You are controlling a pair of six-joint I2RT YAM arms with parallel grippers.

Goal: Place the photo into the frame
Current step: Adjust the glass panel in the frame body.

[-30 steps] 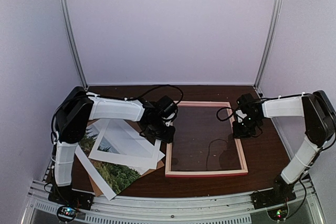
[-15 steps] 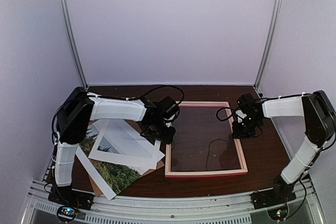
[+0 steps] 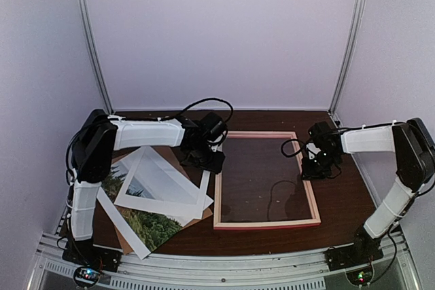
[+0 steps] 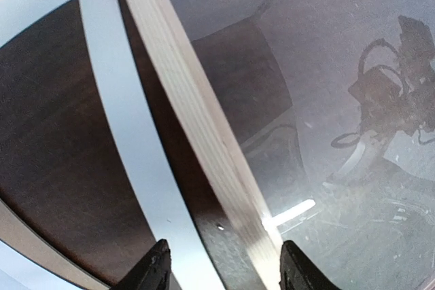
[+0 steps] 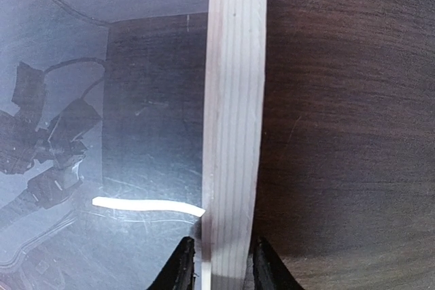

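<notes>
Frame (image 3: 266,223) rail tight in right gripper (image 5: 222,259); opposite rail between wide-apart left gripper (image 4: 224,256) jaws.

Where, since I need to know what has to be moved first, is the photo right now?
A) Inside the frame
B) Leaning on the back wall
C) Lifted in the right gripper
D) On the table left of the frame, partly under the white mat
D: the photo lies flat on the table left of the frame, with the white mat overlapping it.
</notes>
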